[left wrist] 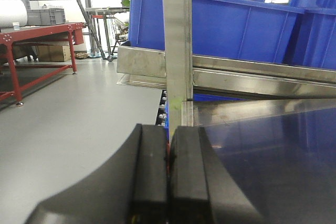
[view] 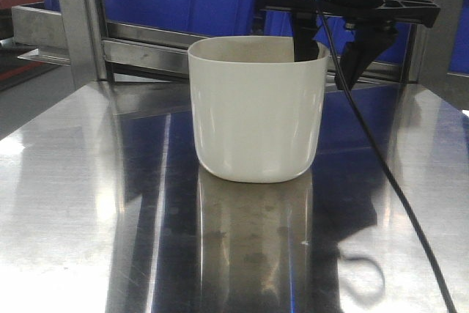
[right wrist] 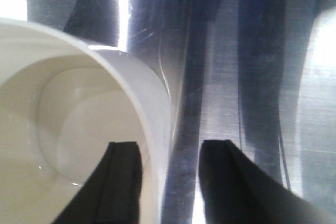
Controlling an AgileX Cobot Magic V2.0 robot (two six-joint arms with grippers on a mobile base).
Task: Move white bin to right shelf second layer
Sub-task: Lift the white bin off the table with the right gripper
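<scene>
On the desk (view: 88,203), the right gripper (right wrist: 170,148), spread apart, straddles a wall of the white bin (view: 256,108); the left gripper (left wrist: 169,150) is pressed together.

One white bin (view: 256,111) — two grippers (left wrist: 168,150) (right wrist: 169,145) (black).

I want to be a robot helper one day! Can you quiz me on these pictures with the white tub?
1. True or false: the white bin lies tipped over on the steel tabletop.
2. Where are the right hand fingers? A: both inside the bin. B: one inside, one outside its wall. C: both outside.
3. Fill in: the left hand is ____ (open or shut).

Key: 1 false, it stands upright. 2 B. 3 shut.
</scene>
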